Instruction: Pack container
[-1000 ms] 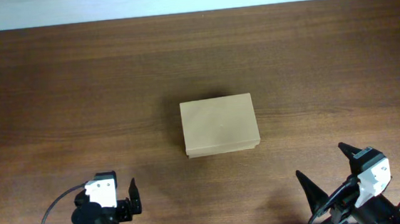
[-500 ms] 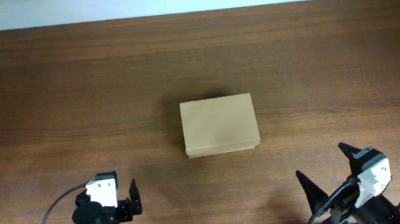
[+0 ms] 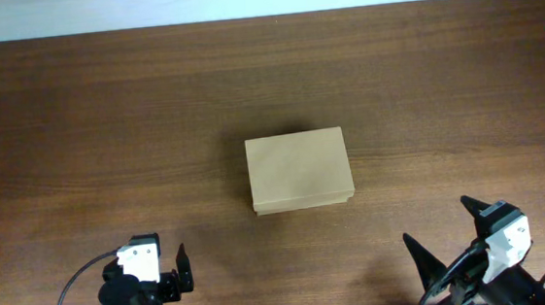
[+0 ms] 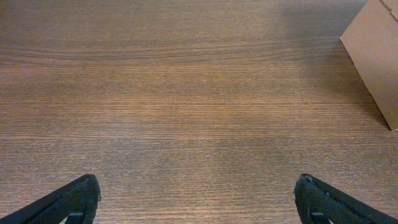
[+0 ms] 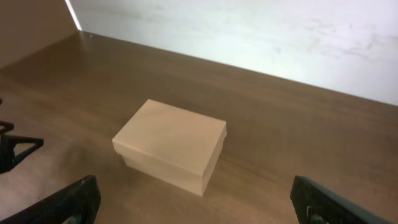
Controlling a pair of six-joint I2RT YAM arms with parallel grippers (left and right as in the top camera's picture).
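I saw the container (image 3: 299, 172), lid down, sitting at the middle of the wooden surface (image 3: 103, 107), while my left hand (image 4: 196, 190) and right hand (image 5: 194, 186) both hung spread wide, holding nothing, well apart from it.

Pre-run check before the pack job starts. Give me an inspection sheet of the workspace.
Surface: dark wood-grain table, bare around the box.
Job's things: tan cardboard container near the table's middle, lid shut, flat on the surface.
Clutter: nothing seen.
Grippers: left gripper open, empty, box off to its right; right gripper open, empty; both near the front edge, well apart from the container.
Cables: black cable looping beside the left arm, off the work area.
Surroundings: pale wall behind the table's far edge.
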